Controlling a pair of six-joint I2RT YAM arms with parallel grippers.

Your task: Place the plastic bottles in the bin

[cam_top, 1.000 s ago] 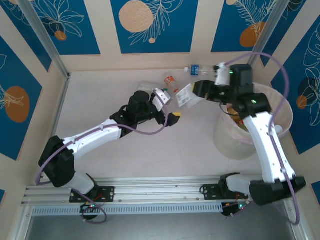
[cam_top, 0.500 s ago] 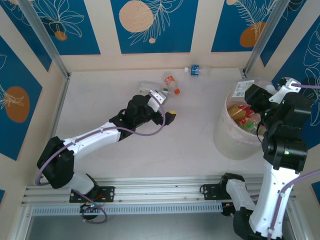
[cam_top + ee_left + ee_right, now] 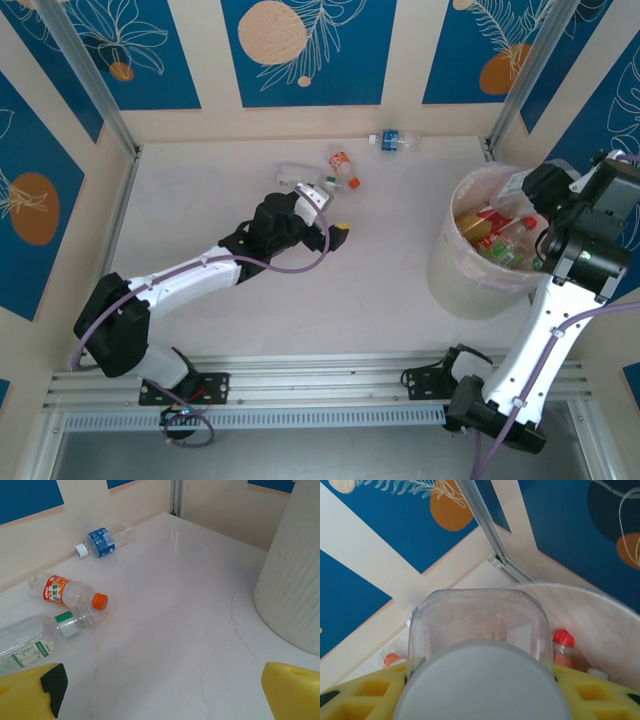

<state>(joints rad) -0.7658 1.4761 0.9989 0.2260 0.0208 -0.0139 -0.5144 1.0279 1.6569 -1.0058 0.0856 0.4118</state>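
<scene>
Overhead, the right gripper [image 3: 525,186] hangs at the right of the frame above the bin [image 3: 445,262], its yellow fingers [image 3: 592,692] clamped on a clear bottle [image 3: 480,625], and other bottles [image 3: 495,235] lie inside the bin. Left of centre, the left gripper [image 3: 338,232] is well above the table [image 3: 400,290], its fingers [image 3: 25,692] apart and empty. Beyond it, toward the upper middle, lie a blue-labelled bottle [image 3: 105,539], an orange-capped bottle [image 3: 67,592] and a green-banded bottle [image 3: 37,640].

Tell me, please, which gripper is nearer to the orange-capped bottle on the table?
Left. The left gripper hangs open near the orange-capped bottle; the right gripper holds a clear bottle at the bin, far off.
</scene>
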